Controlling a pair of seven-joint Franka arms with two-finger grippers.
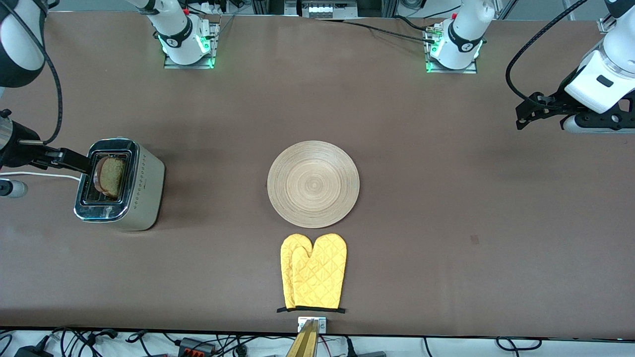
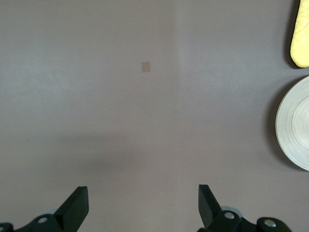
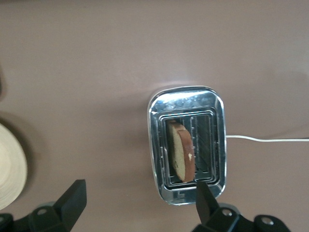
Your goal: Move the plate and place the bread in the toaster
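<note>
Right arm's end of the table: the right gripper (image 1: pixel 74 161) hangs above the boxy two-slot toaster with chrome top and cream dotted sides (image 1: pixel 121 186), black fingers spread wide, nothing pinched. The square slice of light brown bread with dark crust (image 1: pixel 110 176) stands on edge in one slot, leaning a bit, top half still poking out; the other slot is empty. The right wrist view confirms it: bread (image 3: pixel 182 151) in the slot, white cord (image 3: pixel 265 139) trailing off the toaster's side.

Table middle: the large round pale-wood plate with ring grain (image 1: pixel 313 184) lies flat and bare, with a pair of yellow quilted oven mitts (image 1: pixel 313 271) just beside it, nearer the front camera. The plate's rim (image 2: pixel 294 126) shows in the left wrist view too.

Left arm's end: the left gripper (image 1: pixel 533 111) waits over bare brown tabletop (image 2: pixel 145 121), fingers spread, empty.

Judgement: both parts look essentially done, and the step in hand is the right arm's release and retreat. To do it well, lift straight up, fingers kept wide, so no fingertip clips the crust or drags the slice out. Avoid nudging the toaster or snagging the cord.
</note>
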